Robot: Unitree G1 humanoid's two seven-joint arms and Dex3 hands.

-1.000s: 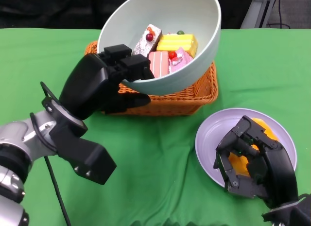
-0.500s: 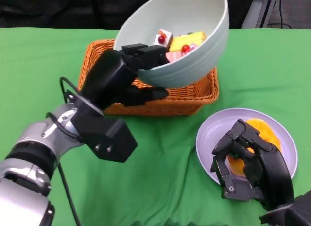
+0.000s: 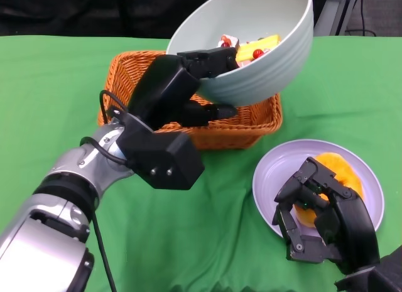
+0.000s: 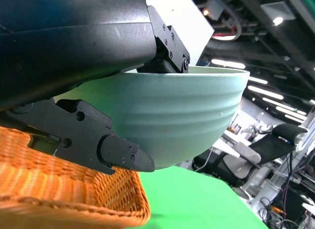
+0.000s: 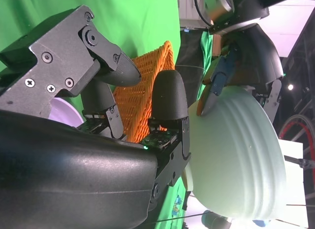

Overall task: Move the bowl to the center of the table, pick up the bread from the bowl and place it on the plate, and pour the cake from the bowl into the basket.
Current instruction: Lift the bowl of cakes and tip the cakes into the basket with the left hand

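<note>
Left robot hand [image 3: 188,85] grips the bowl [image 3: 264,59] by its near rim at upper centre, cakes [image 3: 251,50] inside, above the basket [image 3: 242,125]; it should tip slowly, rim kept over the wicker

A green cloth [image 3: 207,210] covers the surface from edge to edge, lying in soft wrinkles toward its near edge. Beyond the far edge the room is dark, with a grey metal frame [image 3: 333,9] standing past the far right corner and dark carpeted floor [image 3: 377,12] behind it, a black cable trailing across it. The left wrist view shows a dark ceiling [image 4: 275,37] crossed by long strip lights [image 4: 229,64], and lower down a black office chair [image 4: 268,145] among cluttered workstations. The right wrist view shows a bright white panel [image 5: 295,27] and a red-rimmed wheel [image 5: 298,135] beside the surface.
</note>
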